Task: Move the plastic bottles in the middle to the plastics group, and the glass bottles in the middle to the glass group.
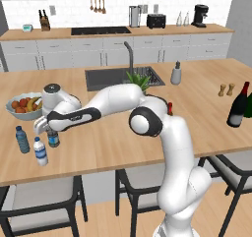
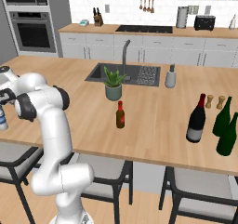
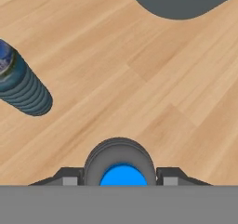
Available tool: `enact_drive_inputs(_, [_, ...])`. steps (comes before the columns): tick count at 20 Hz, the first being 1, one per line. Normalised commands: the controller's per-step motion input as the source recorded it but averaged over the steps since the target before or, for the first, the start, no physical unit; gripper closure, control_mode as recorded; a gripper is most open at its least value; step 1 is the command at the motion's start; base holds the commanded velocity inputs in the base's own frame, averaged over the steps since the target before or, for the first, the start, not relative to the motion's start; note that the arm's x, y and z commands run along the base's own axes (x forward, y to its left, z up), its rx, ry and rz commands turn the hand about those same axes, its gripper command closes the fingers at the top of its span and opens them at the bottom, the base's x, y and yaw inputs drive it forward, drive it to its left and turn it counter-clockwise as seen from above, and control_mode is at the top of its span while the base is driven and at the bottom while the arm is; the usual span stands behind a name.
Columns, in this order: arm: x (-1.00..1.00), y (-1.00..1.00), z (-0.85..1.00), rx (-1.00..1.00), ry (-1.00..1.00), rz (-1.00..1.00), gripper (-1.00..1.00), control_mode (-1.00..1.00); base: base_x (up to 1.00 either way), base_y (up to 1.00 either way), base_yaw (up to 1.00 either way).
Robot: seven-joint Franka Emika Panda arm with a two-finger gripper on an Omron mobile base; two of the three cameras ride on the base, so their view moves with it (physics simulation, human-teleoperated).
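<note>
My gripper (image 1: 49,131) is low over the left end of the island, shut on the clear greyish plastic bottle (image 1: 53,138). From the hand camera I look down on that bottle's top (image 3: 120,168), with a fingertip on each side. Just left of it stand the plastics group's blue bottle (image 1: 21,139) (image 3: 21,86) and blue-capped white bottle (image 1: 40,151). The small brown glass bottle (image 2: 120,115) stands mid-counter, its red top (image 1: 170,107) peeking from behind my arm. The tall near-black wine bottle (image 1: 238,105) (image 2: 196,119) is at the right, beside dark green glass bottles (image 2: 223,117).
A fruit bowl (image 1: 11,109) (image 3: 176,7) sits just behind the gripper. Farther back are the sink (image 1: 123,77), a potted plant (image 2: 113,83) and a soap dispenser (image 1: 175,74). Wooden shakers (image 1: 226,89) stand near the wine bottle. Stools line the island's near edge.
</note>
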Motion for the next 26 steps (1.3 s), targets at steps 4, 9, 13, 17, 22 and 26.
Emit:
enact_drive_inputs(4, [0.00,0.00,0.00,0.00,0.00,0.00,-1.00,-1.00,0.00,0.00,0.00])
enact_drive_inputs(9, [0.00,0.00,0.00,0.00,0.00,0.00,-1.00,-1.00,0.00,0.00,0.00])
enact_drive_inputs(13, [0.00,0.00,0.09,0.00,0.00,0.00,-1.00,-1.00,0.00,0.00,0.00])
enact_drive_inputs(17, [-0.11,-0.01,0.48,0.00,0.00,0.00,-1.00,-1.00,0.00,0.00,0.00])
enact_drive_inputs(22, [-0.21,-0.26,0.67,0.07,0.00,-0.04,-1.00,-1.00,0.00,0.00,0.00])
enact_drive_inputs(26, [-0.16,-0.49,0.68,0.12,0.00,-0.07,-1.00,-1.00,0.00,0.00,0.00])
